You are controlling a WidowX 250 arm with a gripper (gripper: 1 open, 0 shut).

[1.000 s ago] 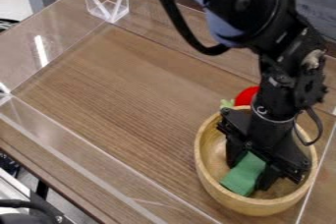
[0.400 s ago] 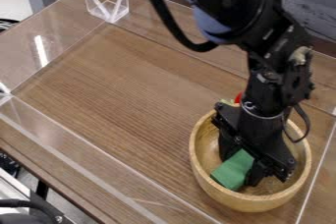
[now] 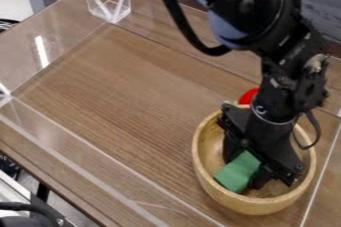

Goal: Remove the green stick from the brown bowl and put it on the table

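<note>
Green stick (image 3: pixel 241 172) lies inside the brown bowl (image 3: pixel 213 176), toward its near-left side, tilted with one end low against the wooden floor. The tool (image 3: pixel 256 164) points straight down into the bowl, and its fingers appear clamped on the stick's upper end, though the dark fingers hide the exact contact. A red ball (image 3: pixel 245 99) sits just behind the bowl, near the arm.

The step in hand looks like the lift-out. To do it well, the grip should be firm on the flat faces before rising, since a small smooth bar can swivel or slip if held only by a corner. Lifting straight up until the stick's low end clears the thick rim would avoid dragging the bowl along. The open stretch of worktop (image 3: pixel 134 82) to the left offers room to set it down, well away from the clear acrylic wall (image 3: pixel 40 121).
</note>
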